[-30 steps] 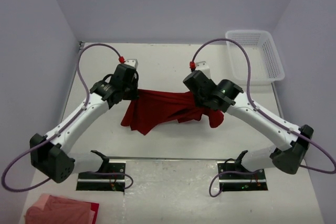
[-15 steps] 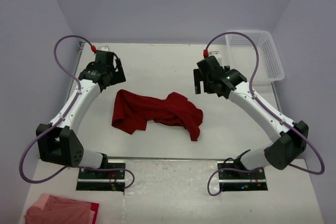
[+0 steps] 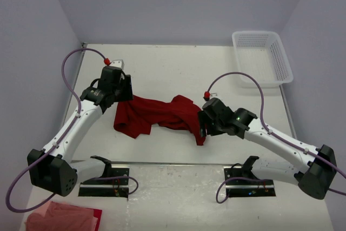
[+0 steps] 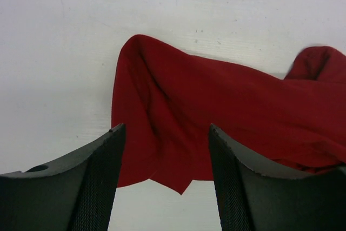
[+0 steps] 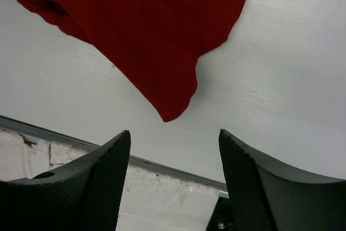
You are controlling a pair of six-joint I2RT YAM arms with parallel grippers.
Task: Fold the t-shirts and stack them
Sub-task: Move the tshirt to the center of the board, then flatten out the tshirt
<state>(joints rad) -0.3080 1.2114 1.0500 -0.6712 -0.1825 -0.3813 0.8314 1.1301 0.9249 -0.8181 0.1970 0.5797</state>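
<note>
From above, one deep red t-shirt (image 3: 159, 116) lies crumpled in the middle of the white counter (image 3: 173, 66), stretched sideways between the two arms. The left fingers (image 3: 125, 89) hang at the cloth's left end, just above its upper corner. The right fingers (image 3: 204, 126) sit low at the right end, where a narrow flap of cloth points toward the near edge. From here neither pair seems to hold anything. A white mesh basket (image 3: 286, 67) stands at the far right corner, well apart from the t-shirt. A pink cloth (image 3: 59, 217) lies at the bottom left, in front of the left arm's base.

In the left wrist view, the left fingers (image 4: 97, 187) stand apart and grip nothing. The t-shirt (image 4: 216, 106) lies flat on the counter (image 4: 54, 52) below them, its rounded corner beyond the tips and its hem point showing in the gap.

In the right wrist view, the right fingers (image 5: 102, 182) are also spread, with nothing between them. The t-shirt (image 5: 135, 25) fills the upper left, and its pointed flap ends just short of the gap. A metal strip (image 5: 59, 135) runs along the edge of the counter (image 5: 281, 79) near the tips.
</note>
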